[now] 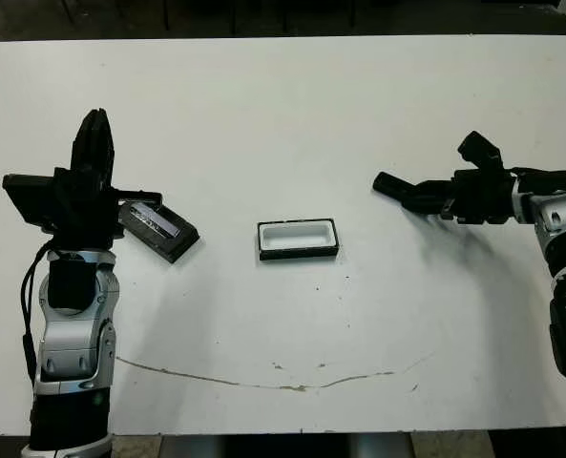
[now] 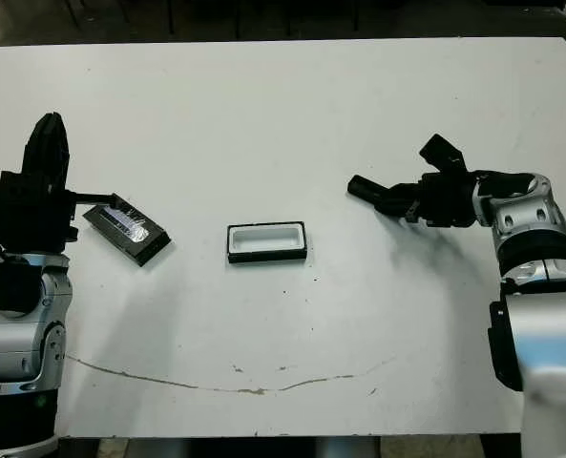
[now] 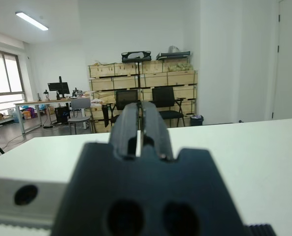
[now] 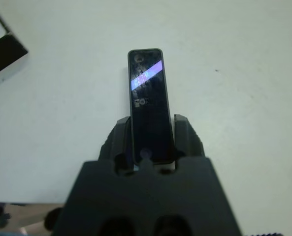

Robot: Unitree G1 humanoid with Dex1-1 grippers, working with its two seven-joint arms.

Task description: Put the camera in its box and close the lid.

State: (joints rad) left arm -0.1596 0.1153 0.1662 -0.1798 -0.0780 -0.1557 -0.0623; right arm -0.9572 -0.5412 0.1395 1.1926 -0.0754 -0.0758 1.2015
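Camera: slim flat black bar-shaped camera (image 4: 149, 105) with a purple-blue shiny patch near its far end, clamped between the two black fingers of the right gripper (image 4: 150, 140); sticks out past the fingertips, over bare white tabletop, pointing left and toward the table's far side.
Right gripper: clenched on the camera's near end, held above the table's right part, well apart from the box.
Box: small shallow rectangular tray with black outer walls and white lining (image 1: 298, 239), open and empty, flat near the middle of the white table (image 1: 283, 105); one black corner also shows at the edge of the right wrist view.
Lid: flat black rectangular slab with a glossy grey-purple strip (image 1: 158, 229), lying at an angle left of the box, apart from it, just beside the left arm.
Left gripper: two black fingers (image 3: 150, 129) pressed together, gripping nothing, raised and pointing away across the table (image 1: 95, 143).
Table marks: thin brownish wavy line (image 1: 263, 382) across the near part.
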